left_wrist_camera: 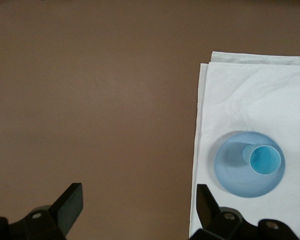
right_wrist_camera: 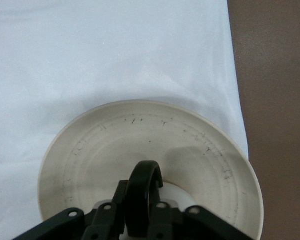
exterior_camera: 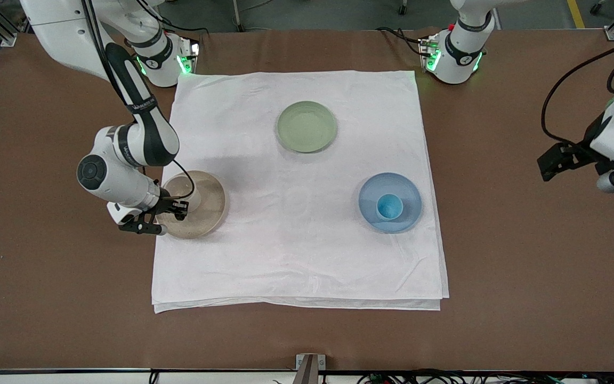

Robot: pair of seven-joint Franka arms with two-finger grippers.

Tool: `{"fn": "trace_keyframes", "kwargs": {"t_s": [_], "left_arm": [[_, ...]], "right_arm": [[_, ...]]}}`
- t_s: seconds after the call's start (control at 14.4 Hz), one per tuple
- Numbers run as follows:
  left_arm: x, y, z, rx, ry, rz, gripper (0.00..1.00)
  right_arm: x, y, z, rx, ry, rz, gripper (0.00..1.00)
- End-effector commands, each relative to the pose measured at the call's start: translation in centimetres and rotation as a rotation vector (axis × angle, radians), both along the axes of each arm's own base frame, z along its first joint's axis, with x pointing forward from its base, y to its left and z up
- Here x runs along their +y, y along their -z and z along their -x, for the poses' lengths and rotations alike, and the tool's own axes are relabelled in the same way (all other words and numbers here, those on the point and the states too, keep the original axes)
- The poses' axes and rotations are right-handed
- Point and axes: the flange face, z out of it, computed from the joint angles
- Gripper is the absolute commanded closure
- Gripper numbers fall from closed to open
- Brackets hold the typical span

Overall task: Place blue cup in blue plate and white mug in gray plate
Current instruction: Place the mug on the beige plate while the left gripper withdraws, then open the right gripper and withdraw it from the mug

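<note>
- Right gripper (exterior_camera: 171,209): down at the gray plate (exterior_camera: 208,213), at the right arm's end of the white cloth (exterior_camera: 296,256). Jaws closed on the dark loop handle (right_wrist_camera: 142,192) of the white mug (exterior_camera: 187,193); the right wrist view shows the handle pinched between them.
- White mug: stands upright inside the gray plate, its base on the plate floor (only a sliver of the pale body shows under the handle in the right wrist view). Largely hidden by the arm in the front view.
- Gray plate: tan-grey, faint rings and small dark specks on its floor; sits on the cloth at the cloth's edge, with brown desk (exterior_camera: 46,277) just beside it.
- Green plate (exterior_camera: 306,126): on the cloth nearer the robots' bases, between the two arms' ends; nothing in it. Well apart from both other plates.
- Blue plate (exterior_camera: 405,205): on the cloth toward the left arm's end, nearer the front camera than the green plate.
- Blue cup (exterior_camera: 389,206): upright in the middle of the blue plate, turquoise inside, nothing in it.
- Left gripper (left_wrist_camera: 140,207): moves above bare desk off the cloth's edge at the left arm's end, well apart from the blue plate. Jaws spread wide, gripping nothing (both fingers (left_wrist_camera: 70,205) seen apart in the left wrist view).
</note>
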Motion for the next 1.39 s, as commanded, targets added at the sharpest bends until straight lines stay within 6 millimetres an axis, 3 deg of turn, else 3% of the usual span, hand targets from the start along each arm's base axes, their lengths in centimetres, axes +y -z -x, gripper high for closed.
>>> {"fn": "trace_keyframes", "kwargs": {"t_s": [0.0,0.21,0.49,0.69,0.97,1.18,1.32], "left_arm": [[2.0,-1.5,3.3,0.025,0.012,0.075,0.00],[2.6,-2.7,6.0,0.010,0.005,0.094,0.00],[2.2,-2.0,5.6,0.016,0.015,0.093,0.00],[2.0,-1.8,5.7,0.021,0.019,0.097,0.00],[1.8,-0.9,5.4,0.040,0.020,0.101,0.00],[1.3,-0.7,5.5,0.048,0.027,0.100,0.00],[1.3,-0.5,5.4,0.050,0.027,0.100,0.00]], "right_arm": [[-0.5,-1.8,-1.2,-0.038,0.008,-0.016,0.00],[-0.7,-4.2,-3.2,-0.032,0.000,-0.024,0.00],[-3.9,-10.4,-5.7,0.082,-0.049,0.031,0.00],[-6.3,-14.5,-7.1,0.073,-0.075,0.082,0.00],[-11.0,-19.9,-7.6,0.106,-0.095,0.190,0.00],[-16.1,-23.8,-7.0,0.161,-0.147,0.181,0.00],[-19.2,-25.1,-6.5,0.174,-0.106,0.157,0.00]]}}
